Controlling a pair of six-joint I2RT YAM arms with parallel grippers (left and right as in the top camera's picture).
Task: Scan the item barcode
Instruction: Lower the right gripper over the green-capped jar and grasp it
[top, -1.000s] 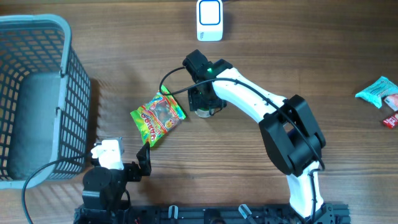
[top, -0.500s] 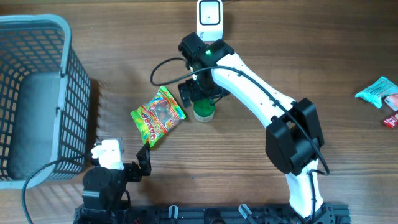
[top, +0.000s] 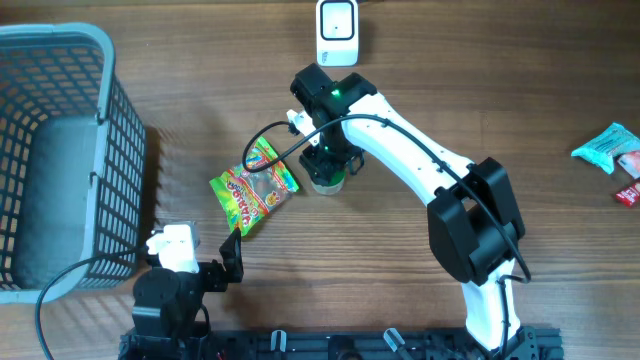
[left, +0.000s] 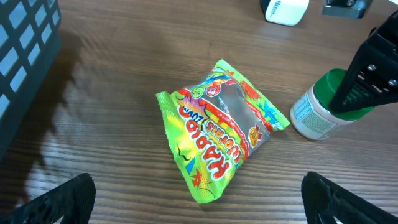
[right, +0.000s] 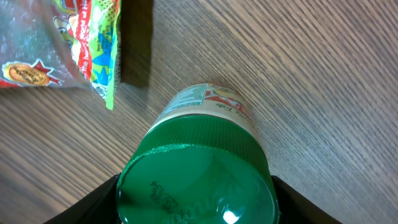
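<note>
While the right gripper (right: 196, 200) hangs straight above the green-lidded jar (left: 318, 113), its fingers lie against both sides of the lid and seem to pinch it. The jar stands upright on the table (top: 400, 290), just beside the gummy worms bag (top: 255, 190) and well below the white scanner (top: 337, 32).

I judge the jar to be stiff and rather light, probably plastic, so it will not bend under the fingers. The lid is smooth and round, so it can slip or turn in a loose hold. The lid rim is a good place to take hold, because this leaves the printed label free for the scanner. I cannot see a barcode on the part of the label that shows.

Half a second ago the right gripper stood nearer to the scanner and the lid was uncovered; now it is over the jar again. The bag has not moved. The left gripper (left: 205, 205) stays low at the table edge, its fingers (left: 62, 199) spread wide and holding nothing.
</note>
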